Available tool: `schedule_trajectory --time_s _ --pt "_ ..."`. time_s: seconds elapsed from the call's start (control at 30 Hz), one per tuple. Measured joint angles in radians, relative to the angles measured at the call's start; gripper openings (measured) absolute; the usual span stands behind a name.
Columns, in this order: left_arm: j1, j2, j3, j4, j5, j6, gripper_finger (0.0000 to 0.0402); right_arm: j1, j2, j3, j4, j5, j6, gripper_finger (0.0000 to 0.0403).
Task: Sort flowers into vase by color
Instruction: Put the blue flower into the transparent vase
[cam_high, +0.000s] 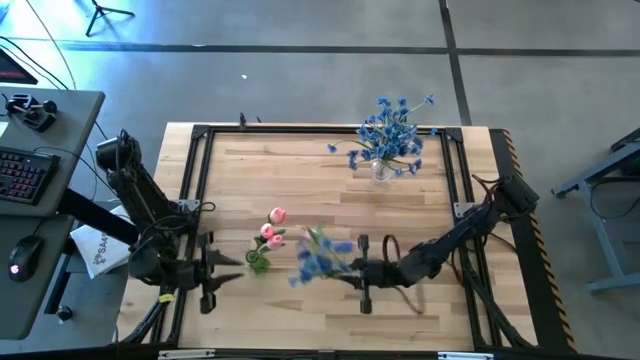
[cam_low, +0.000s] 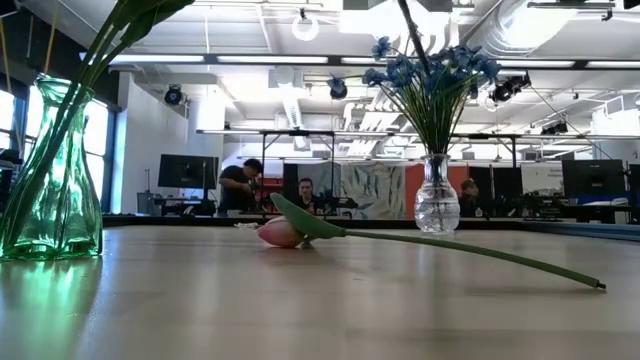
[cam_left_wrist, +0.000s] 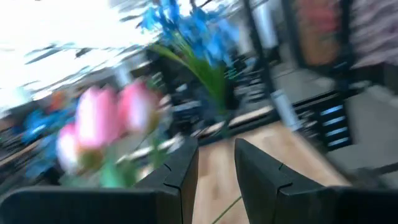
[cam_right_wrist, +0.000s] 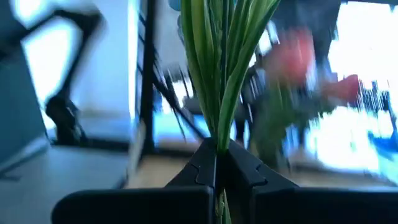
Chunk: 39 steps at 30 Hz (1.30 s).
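Landmark: the green vase (cam_high: 258, 262), left of the middle of the counter (cam_high: 300, 180).

Done so far, judging by the layout: a clear vase (cam_high: 381, 170) stands at the far side of the counter, well away from the green vase, and already holds a full bunch of blue flowers (cam_high: 390, 130). The green vase holds pink buds (cam_high: 271, 232), their heads leaning away from it toward the counter's middle.

In hand: the right hand (cam_high: 352, 268) sits just to the right of the green vase, clamped tight on the stems of a blue spray (cam_high: 318, 256); the right wrist view shows both fingers pinched on the green stems (cam_right_wrist: 219, 74). The spray's blossoms lie between this hand and the green vase, blurred in the high view.

Left hand (cam_high: 222, 272) is just to the left of the green vase, fingers part-way apart with nothing between them; it holds no flower.

Left to do: the held blue spray belongs in the clear vase across the counter. One pink tulip (cam_low: 285, 232) lies flat on the counter in the low view, stem stretched out; it appears unsorted and should go to the green vase. Task looks well advanced but unfinished.
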Motion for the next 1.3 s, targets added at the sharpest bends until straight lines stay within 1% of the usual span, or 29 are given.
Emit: schedule_trajectory --time_s 0.13,0.2,0.23,0.3,0.37,0.47,0.6,0.7,0.77,0.87,0.97,1.17,1.3 --pt "0.037 0.0 0.02 0.0 0.231 0.008 0.0094 -0.016 -0.001 0.0 0.233 -0.163 -0.226 0.0002" --pt "0.064 0.001 0.026 0.0 0.327 0.016 0.0094 -0.035 -0.001 0.0 0.3 -0.267 -0.282 0.0002" --pt "0.079 0.001 0.028 0.0 0.356 0.017 0.0094 -0.047 -0.001 0.0 0.323 -0.321 -0.296 0.0002" --pt "0.109 0.008 0.034 0.001 0.379 0.017 0.0094 -0.072 -0.001 0.0 0.354 -0.419 -0.311 0.0002" --pt "0.137 0.022 0.039 0.001 0.384 0.017 0.0094 -0.096 -0.001 0.003 0.368 -0.483 -0.308 0.0002" --pt "0.185 0.051 0.055 0.001 0.396 0.018 0.0094 -0.121 -0.001 0.023 0.366 -0.519 -0.308 0.0002" --pt "0.24 0.112 0.085 -0.001 0.465 0.067 0.0094 -0.148 -0.001 0.047 0.356 -0.523 -0.317 0.0002" --pt "0.271 0.17 0.128 0.001 0.468 0.107 0.0094 -0.17 -0.001 0.064 0.348 -0.544 -0.315 0.0002" --pt "0.289 0.208 0.158 0.0 0.456 0.136 0.0099 -0.183 -0.001 0.074 0.342 -0.577 -0.31 0.0002" --pt "0.317 0.258 0.211 -0.001 0.39 0.151 0.0112 -0.193 -0.001 0.093 0.343 -0.624 -0.307 0.0002" --pt "0.348 0.293 0.261 0.001 0.331 0.151 0.0135 -0.194 -0.001 0.109 0.327 -0.648 -0.307 0.0002" --pt "0.407 0.36 0.334 0.001 0.339 0.151 0.0181 -0.194 -0.001 0.126 0.261 -0.647 -0.307 0.0002" --pt "0.441 0.401 0.364 0.0 0.339 0.157 0.0193 -0.194 0.004 0.126 0.265 -0.647 -0.307 0.0002"
